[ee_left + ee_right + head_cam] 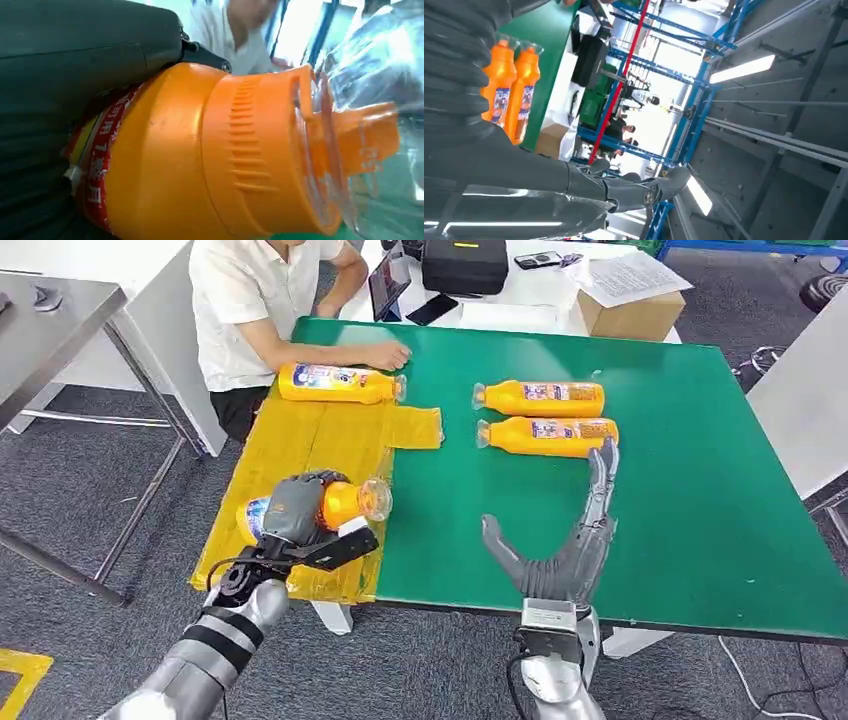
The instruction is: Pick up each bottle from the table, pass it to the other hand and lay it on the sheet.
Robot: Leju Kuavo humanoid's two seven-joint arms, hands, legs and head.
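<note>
The left hand (296,508) grips an orange plastic bottle with clear cap (330,506) just above the yellow sheet (300,440), near its front edge. The smooth round bottle could roll off the glossy sheet if let go crooked. The right hand (570,540) is released, fingers spread, above the green table (700,490).

legible text on bottle label (102,150)
</note>
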